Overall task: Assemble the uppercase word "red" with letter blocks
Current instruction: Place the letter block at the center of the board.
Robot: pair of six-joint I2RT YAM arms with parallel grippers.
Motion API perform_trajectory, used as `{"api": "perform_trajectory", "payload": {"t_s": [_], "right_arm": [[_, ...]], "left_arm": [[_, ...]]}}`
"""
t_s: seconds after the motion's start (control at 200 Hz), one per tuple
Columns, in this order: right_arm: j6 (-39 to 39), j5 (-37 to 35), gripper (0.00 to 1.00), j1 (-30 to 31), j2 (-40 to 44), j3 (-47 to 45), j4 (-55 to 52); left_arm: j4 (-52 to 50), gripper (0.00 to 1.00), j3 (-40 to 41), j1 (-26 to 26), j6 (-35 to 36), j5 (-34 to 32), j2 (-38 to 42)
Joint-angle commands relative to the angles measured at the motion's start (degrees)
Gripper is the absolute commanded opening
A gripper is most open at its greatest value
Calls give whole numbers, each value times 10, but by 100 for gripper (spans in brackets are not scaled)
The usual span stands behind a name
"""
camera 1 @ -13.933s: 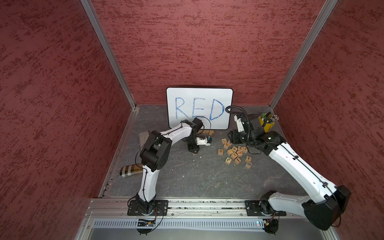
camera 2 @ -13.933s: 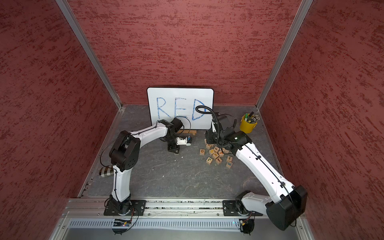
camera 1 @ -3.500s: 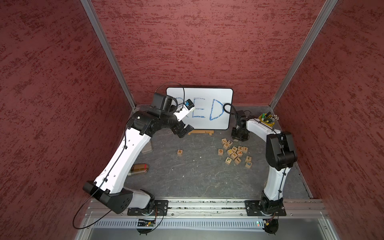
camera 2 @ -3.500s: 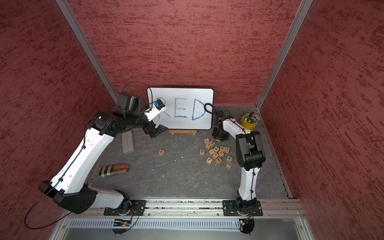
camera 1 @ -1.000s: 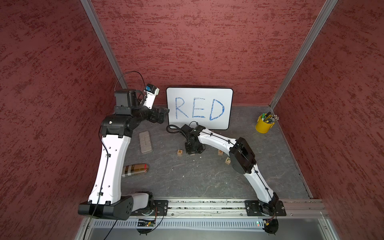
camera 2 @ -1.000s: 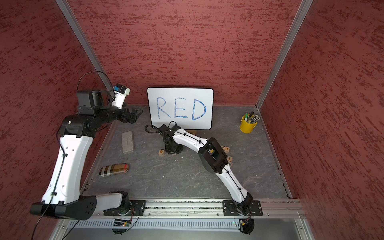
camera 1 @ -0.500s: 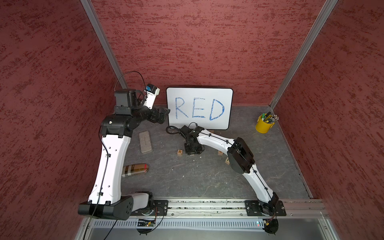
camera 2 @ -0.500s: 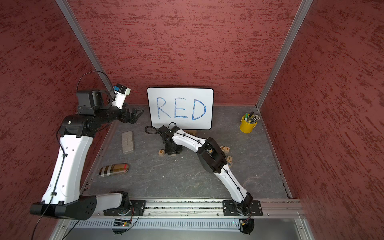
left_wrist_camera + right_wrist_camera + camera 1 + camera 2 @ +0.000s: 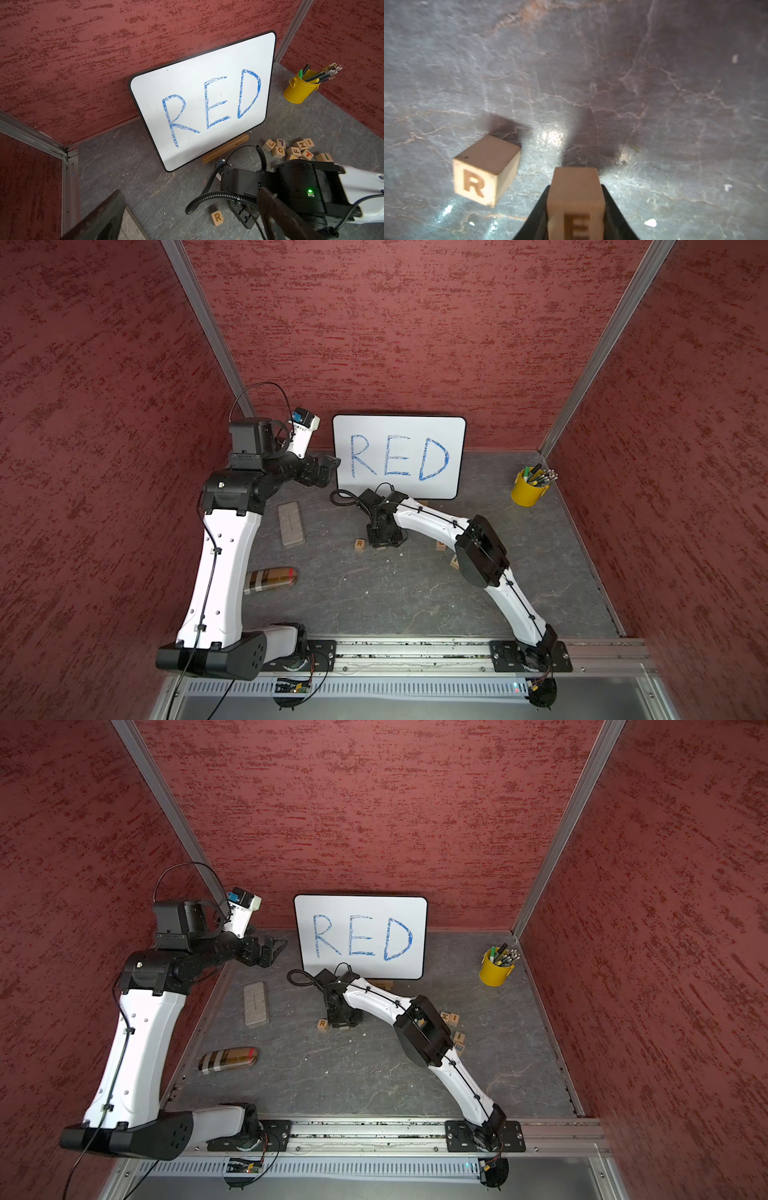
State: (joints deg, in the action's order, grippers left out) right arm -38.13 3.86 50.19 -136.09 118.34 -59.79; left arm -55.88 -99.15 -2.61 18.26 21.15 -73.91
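The right end effector (image 9: 575,187) is pinching the E block (image 9: 576,216) between its fingers, letter facing up, low at the tabletop (image 9: 415,593); whether the block's base already touches cannot be told. The R block (image 9: 485,172) lies just beside it, apart and turned a little askew; in both top views it sits in front of the whiteboard (image 9: 399,456). The left end effector (image 9: 274,950) hangs spread and empty near the back corner, well apart from the work. The step in hand looks like setting E down as the second letter; to do it well, seat the base flat first; part the fingers only a little, since the one nearer R has scant room and could knock it; then lift straight up so nothing drags. The gap to R may want closing, and R squaring, with a gentle nudge afterwards. The D cannot be picked out; it may be in the heap (image 9: 295,150) beyond the right arm.
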Motion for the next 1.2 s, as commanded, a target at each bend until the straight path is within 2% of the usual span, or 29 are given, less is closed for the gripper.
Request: {"api": "perform_trajectory", "payload": {"t_s": [0.0,0.361,0.551,0.701,1.022,1.192], "right_arm": [[-7,-7,39,5,-8,13,-4],[-1,-29,42,6,-8,33,-18],[11,1,42,6,-4,55,-25],[17,-9,42,6,16,55,-33],[44,-112,41,-7,69,51,-61],[65,-215,42,-18,130,29,-44]], "left_arm": [[5,100,-2,-4,-1,11,8],[4,100,-6,-5,-1,8,9],[3,100,-10,-6,0,8,8],[3,99,-10,-6,2,3,12],[-19,100,-36,-9,0,7,1],[-13,99,-34,-22,-1,7,2]]}}
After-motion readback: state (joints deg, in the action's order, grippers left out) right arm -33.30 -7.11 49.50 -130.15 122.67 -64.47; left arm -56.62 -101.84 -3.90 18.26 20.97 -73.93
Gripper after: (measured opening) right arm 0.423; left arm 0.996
